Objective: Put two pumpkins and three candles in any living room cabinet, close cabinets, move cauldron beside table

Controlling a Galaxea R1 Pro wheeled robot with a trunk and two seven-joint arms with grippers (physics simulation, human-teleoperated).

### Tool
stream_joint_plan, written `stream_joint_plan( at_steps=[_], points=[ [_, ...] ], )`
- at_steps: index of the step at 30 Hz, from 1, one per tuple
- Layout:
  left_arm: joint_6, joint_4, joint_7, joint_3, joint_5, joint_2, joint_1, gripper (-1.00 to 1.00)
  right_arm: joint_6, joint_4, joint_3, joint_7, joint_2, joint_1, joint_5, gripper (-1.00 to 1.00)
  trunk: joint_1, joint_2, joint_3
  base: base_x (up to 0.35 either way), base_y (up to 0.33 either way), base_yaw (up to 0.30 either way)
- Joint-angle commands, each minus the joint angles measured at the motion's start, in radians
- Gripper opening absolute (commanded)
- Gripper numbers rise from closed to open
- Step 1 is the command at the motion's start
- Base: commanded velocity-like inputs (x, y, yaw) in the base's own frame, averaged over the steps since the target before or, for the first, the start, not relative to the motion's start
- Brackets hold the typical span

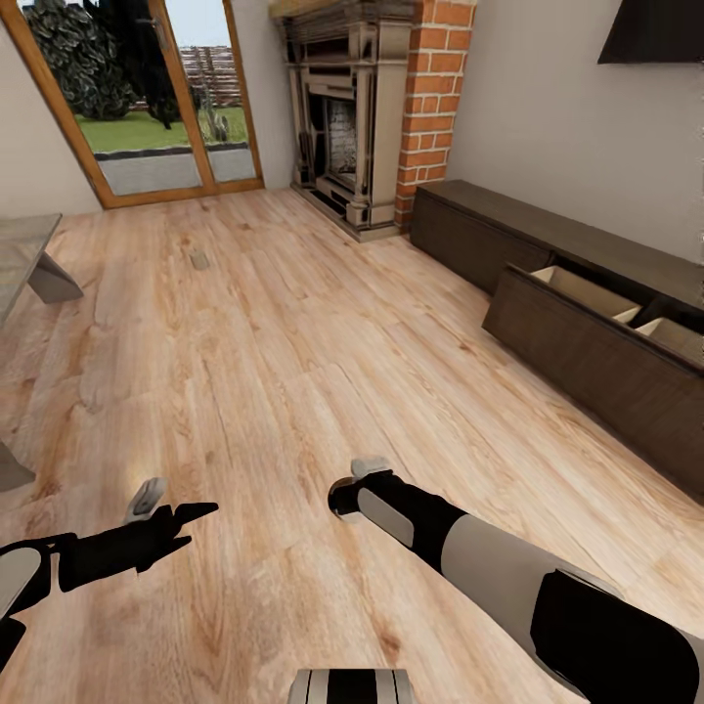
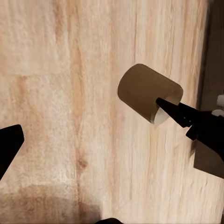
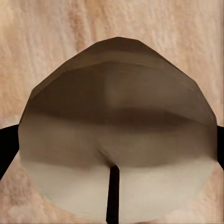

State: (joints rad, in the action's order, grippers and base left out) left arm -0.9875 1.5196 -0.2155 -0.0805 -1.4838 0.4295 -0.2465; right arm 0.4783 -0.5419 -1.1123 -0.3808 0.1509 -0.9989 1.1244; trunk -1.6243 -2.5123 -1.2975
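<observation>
My right gripper [image 1: 354, 481] is shut on a stubby beige-grey candle [image 3: 116, 135], whose top shows at the wrist [image 1: 370, 466]. My left gripper [image 1: 176, 516] hangs open low over the plank floor. Its wrist camera sees the same candle, held in my right gripper. The long dark cabinet [image 1: 469, 230] runs along the right wall, one front panel [image 1: 596, 367] tipped open over pale compartments [image 1: 587, 288]. A corner of the table [image 1: 20, 249] shows at the left. Pumpkins and cauldron are out of view.
A small grey shape [image 1: 200, 259] lies on the floor farther off, possibly another candle. The brick fireplace [image 1: 352, 117] stands ahead, with glass doors [image 1: 147, 98] to its left. A black TV [image 1: 650, 29] hangs above the cabinet. Open floor stretches between me and the cabinet.
</observation>
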Motion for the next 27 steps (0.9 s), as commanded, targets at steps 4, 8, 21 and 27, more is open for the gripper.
stream_joint_plan(
  at_steps=[4, 8, 21, 27],
  points=[
    [-0.003, 0.001, -0.011, 0.0, -0.009, 0.0, 0.0, 1.0, -0.002, -0.001, -0.005, -0.007, -0.001, -0.001, 0.011, -1.0, 0.002, 0.001, 0.015, 0.0, 0.0, 0.0],
    [-0.003, 0.002, -0.011, 0.001, -0.005, 0.0, 0.0, 1.0, -0.004, -0.002, -0.005, -0.007, -0.001, -0.001, 0.011, -1.0, 0.004, 0.002, 0.031, 0.0, 0.0, -0.011],
    [-0.003, 0.002, -0.012, 0.013, 0.028, 0.0, 0.0, 1.0, -0.012, -0.001, -0.006, -0.003, -0.001, -0.001, 0.012, -1.0, 0.01, 0.005, 0.097, 0.0, 0.0, -0.189],
    [-0.003, 0.002, -0.012, 0.014, 0.028, 0.0, 0.0, 1.0, -0.012, -0.001, -0.006, -0.003, -0.001, -0.001, 0.012, -1.0, 0.012, 0.006, 0.127, 0.0, 0.0, -0.225]
  ],
)
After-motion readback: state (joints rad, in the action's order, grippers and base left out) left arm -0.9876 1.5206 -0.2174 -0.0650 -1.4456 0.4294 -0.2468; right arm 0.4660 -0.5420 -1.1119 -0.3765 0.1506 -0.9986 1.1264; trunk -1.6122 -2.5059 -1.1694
